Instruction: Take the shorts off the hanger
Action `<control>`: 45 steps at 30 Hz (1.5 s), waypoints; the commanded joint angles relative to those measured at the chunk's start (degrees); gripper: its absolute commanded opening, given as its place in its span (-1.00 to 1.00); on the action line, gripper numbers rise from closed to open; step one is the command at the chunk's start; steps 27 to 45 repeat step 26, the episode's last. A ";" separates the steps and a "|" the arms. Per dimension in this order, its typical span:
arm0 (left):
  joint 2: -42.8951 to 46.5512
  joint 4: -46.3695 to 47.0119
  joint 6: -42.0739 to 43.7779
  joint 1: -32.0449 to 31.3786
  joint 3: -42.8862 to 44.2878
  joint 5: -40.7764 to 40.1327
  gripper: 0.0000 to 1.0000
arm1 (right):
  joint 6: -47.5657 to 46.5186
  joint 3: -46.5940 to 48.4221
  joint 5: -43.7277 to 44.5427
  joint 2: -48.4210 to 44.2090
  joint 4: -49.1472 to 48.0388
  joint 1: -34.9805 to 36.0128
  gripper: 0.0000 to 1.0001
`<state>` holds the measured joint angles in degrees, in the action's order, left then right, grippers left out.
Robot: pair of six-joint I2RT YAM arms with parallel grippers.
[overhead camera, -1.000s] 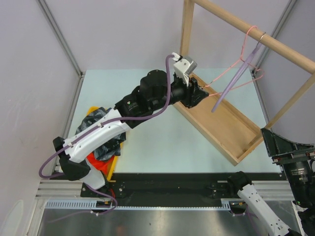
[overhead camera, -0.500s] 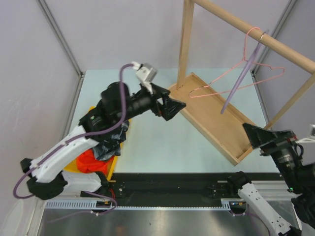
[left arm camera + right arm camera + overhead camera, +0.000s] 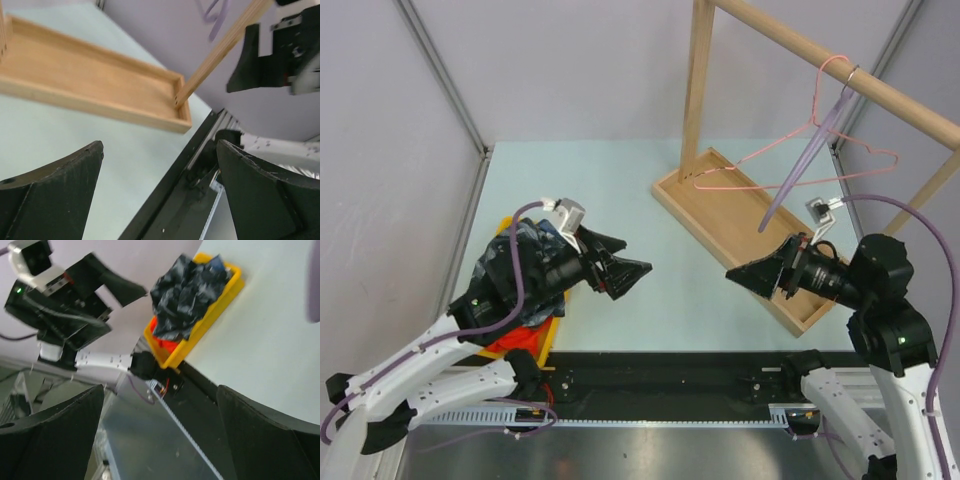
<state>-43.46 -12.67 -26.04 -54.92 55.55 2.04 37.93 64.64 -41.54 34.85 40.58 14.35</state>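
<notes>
Near-left worktop corner: dark shorts atop orange shorts in yellow bin. Left fingers, right fingers wide, empty.

This is a robotics lab test cell. Plain grey-lilac wall panels set in slim aluminium frame struts box in a pale mint-green desk. A light-wood clothes rack with a shallow tray base stands on the desk. Nearer than the rack, two white-and-black robot arms with trailing purple cables rise from a black mounting rail and a brushed metal plate. Left of the rack sits a yellow plastic bin.
</notes>
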 commanded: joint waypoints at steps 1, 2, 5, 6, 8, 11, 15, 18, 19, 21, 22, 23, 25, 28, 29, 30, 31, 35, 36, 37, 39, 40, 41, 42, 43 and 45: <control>1.01 3.35 -5.41 0.34 -7.37 -0.12 0.99 | -3.83 -3.99 -2.81 0.75 0.82 9.26 0.99; 1.19 4.65 -6.03 0.34 -8.52 0.06 0.99 | -3.22 -6.96 -0.15 0.31 0.12 13.30 0.99; 1.98 7.99 -8.23 0.34 -13.96 1.38 0.99 | 1.25 -15.20 11.53 0.83 -6.63 31.74 0.99; 2.15 8.79 -8.84 0.34 -16.85 1.73 1.00 | 1.61 -16.47 16.27 1.70 -9.70 36.75 1.00; 2.94 12.20 -10.69 0.34 -20.02 4.18 1.00 | 2.57 -17.96 38.73 5.03 -10.34 53.71 0.99; 6.26 20.10 -12.80 0.34 -28.10 8.04 0.99 | 5.20 -22.62 63.55 8.90 -14.29 68.68 0.99; 16.63 29.27 -17.19 0.25 -43.55 11.22 1.00 | 8.82 -29.99 73.79 9.02 -22.08 70.90 0.99; 30.73 28.05 -19.39 0.25 -49.47 10.53 0.99 | 10.32 -38.95 75.46 -0.34 -28.94 70.82 0.99; 34.37 27.79 -20.88 0.25 -53.05 10.52 0.99 | 10.32 -44.98 75.20 -4.14 -30.98 70.73 0.99; 45.84 26.65 -22.64 0.25 -56.24 10.52 0.99 | 10.67 -51.07 74.68 -13.44 -35.45 70.55 1.00; 49.14 26.03 -24.21 0.16 -59.21 10.79 1.00 | 10.15 -53.63 74.06 -22.98 -36.00 70.64 0.99; 51.70 26.29 -25.01 0.25 -60.37 11.40 1.00 | 9.71 -58.09 73.36 -29.08 -36.18 70.64 1.00; 45.97 31.53 -26.77 -0.01 -61.87 16.73 1.00 | 7.87 -58.32 71.26 -28.75 -37.49 71.34 1.00; 43.92 41.39 -28.43 0.07 -62.83 18.24 1.00 | 6.81 -57.36 70.12 -26.52 -40.02 71.87 0.99; 43.92 41.39 -28.43 0.07 -62.83 18.24 1.00 | 6.81 -57.36 70.12 -26.52 -40.02 71.87 0.99; 43.92 41.39 -28.43 0.07 -62.83 18.24 1.00 | 6.81 -57.36 70.12 -26.52 -40.02 71.87 0.99; 43.92 41.39 -28.43 0.07 -62.83 18.24 1.00 | 6.81 -57.36 70.12 -26.52 -40.02 71.87 0.99; 43.92 41.39 -28.43 0.07 -62.83 18.24 1.00 | 6.81 -57.36 70.12 -26.52 -40.02 71.87 0.99; 43.92 41.39 -28.43 0.07 -62.83 18.24 1.00 | 6.81 -57.36 70.12 -26.52 -40.02 71.87 0.99; 43.92 41.39 -28.43 0.07 -62.83 18.24 1.00 | 6.81 -57.36 70.12 -26.52 -40.02 71.87 0.99; 43.92 41.39 -28.43 0.07 -62.83 18.24 1.00 | 6.81 -57.36 70.12 -26.52 -40.02 71.87 0.99; 43.92 41.39 -28.43 0.07 -62.83 18.24 1.00 | 6.81 -57.36 70.12 -26.52 -40.02 71.87 0.99; 43.92 41.39 -28.43 0.07 -62.83 18.24 1.00 | 6.81 -57.36 70.12 -26.52 -40.02 71.87 0.99; 43.92 41.39 -28.43 0.07 -62.83 18.24 1.00 | 6.81 -57.36 70.12 -26.52 -40.02 71.87 0.99; 43.92 41.39 -28.43 0.07 -62.83 18.24 1.00 | 6.81 -57.36 70.12 -26.52 -40.02 71.87 0.99; 43.92 41.39 -28.43 0.07 -62.83 18.24 1.00 | 6.81 -57.36 70.12 -26.52 -40.02 71.87 0.99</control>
